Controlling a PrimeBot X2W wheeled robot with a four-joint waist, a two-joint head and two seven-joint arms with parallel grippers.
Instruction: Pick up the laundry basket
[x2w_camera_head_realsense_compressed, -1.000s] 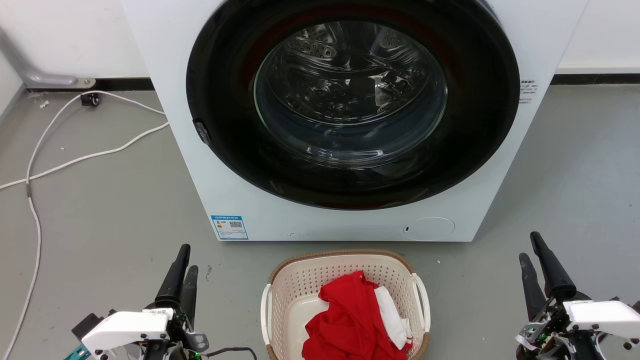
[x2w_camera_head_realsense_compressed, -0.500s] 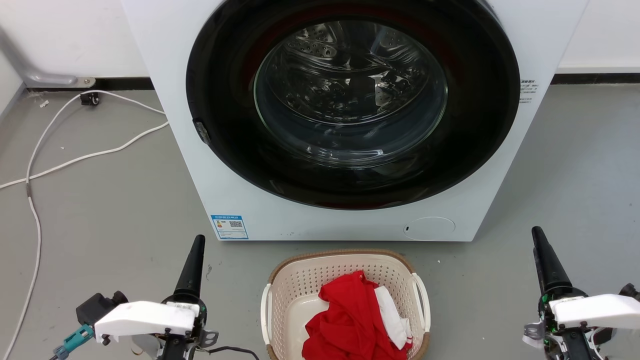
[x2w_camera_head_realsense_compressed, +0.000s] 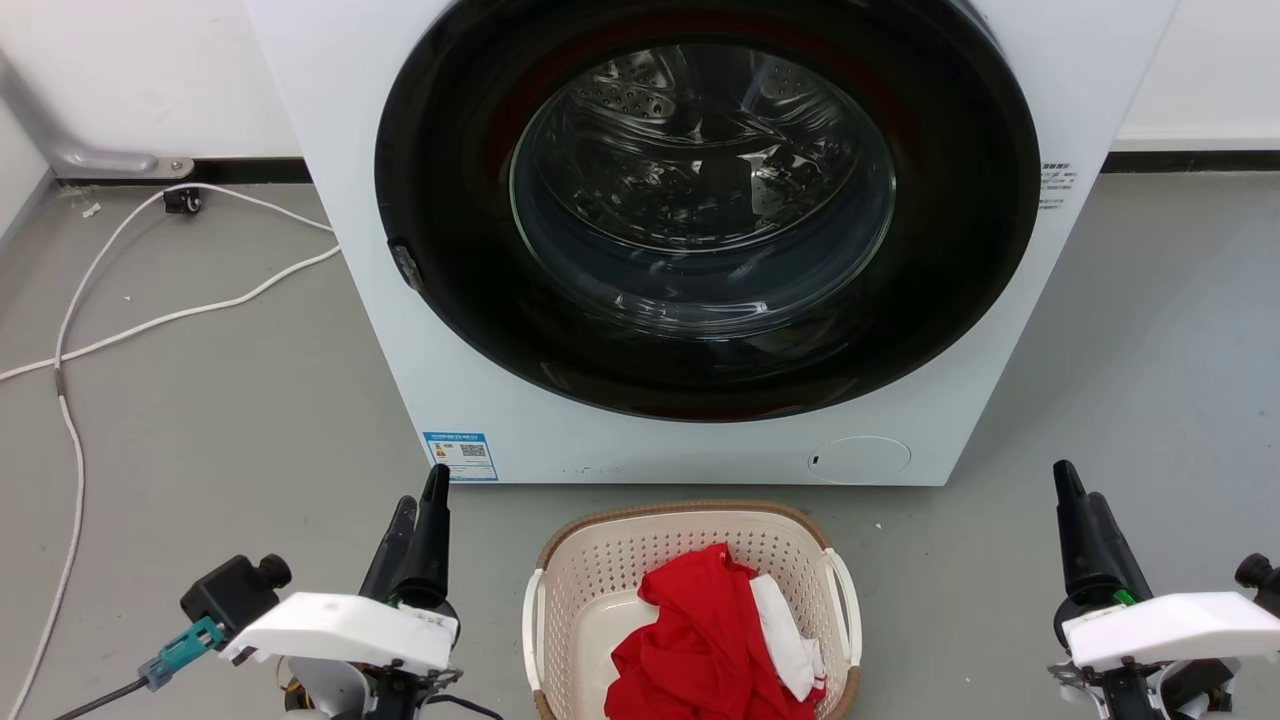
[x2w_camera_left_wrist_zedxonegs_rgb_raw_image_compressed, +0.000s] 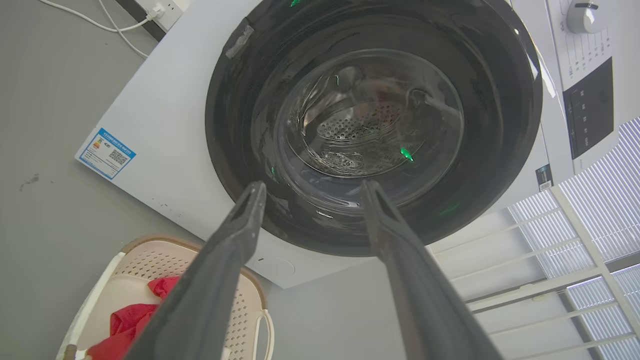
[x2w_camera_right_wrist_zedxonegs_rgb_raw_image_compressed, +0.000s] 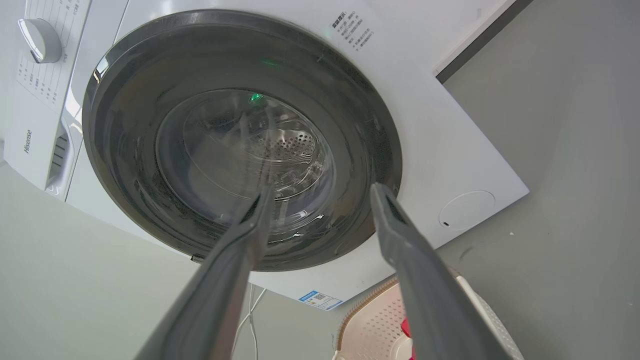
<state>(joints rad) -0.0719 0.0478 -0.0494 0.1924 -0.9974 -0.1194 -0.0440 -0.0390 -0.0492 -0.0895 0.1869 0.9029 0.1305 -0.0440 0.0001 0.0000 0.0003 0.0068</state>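
The laundry basket (x2w_camera_head_realsense_compressed: 690, 514), cream perforated plastic with a brown rim and white side handles, stands on the floor just in front of the washing machine. Red clothing (x2w_camera_head_realsense_compressed: 705, 640) and a white piece (x2w_camera_head_realsense_compressed: 785, 625) lie inside it. My left gripper (x2w_camera_head_realsense_compressed: 420, 488) hovers to the basket's left, open and holding nothing; my right gripper (x2w_camera_head_realsense_compressed: 1079, 484) is farther off to its right, also open and holding nothing. In the left wrist view the left gripper (x2w_camera_left_wrist_zedxonegs_rgb_raw_image_compressed: 312, 184) points at the machine door, with the basket (x2w_camera_left_wrist_zedxonegs_rgb_raw_image_compressed: 145, 260) at lower left. In the right wrist view the right gripper (x2w_camera_right_wrist_zedxonegs_rgb_raw_image_compressed: 321, 190) does the same, with the basket (x2w_camera_right_wrist_zedxonegs_rgb_raw_image_compressed: 372, 325) at the bottom.
A white front-loading washing machine (x2w_camera_head_realsense_compressed: 440, 390) with a dark round glass door (x2w_camera_head_realsense_compressed: 700, 200), shut, stands right behind the basket. White cables (x2w_camera_head_realsense_compressed: 150, 320) trail over the grey floor at the left. There is bare floor on both sides of the basket.
My left gripper has moved right, toward the basket, and rolled at the wrist. My right gripper has rolled too and barely shifted. The basket has not moved.
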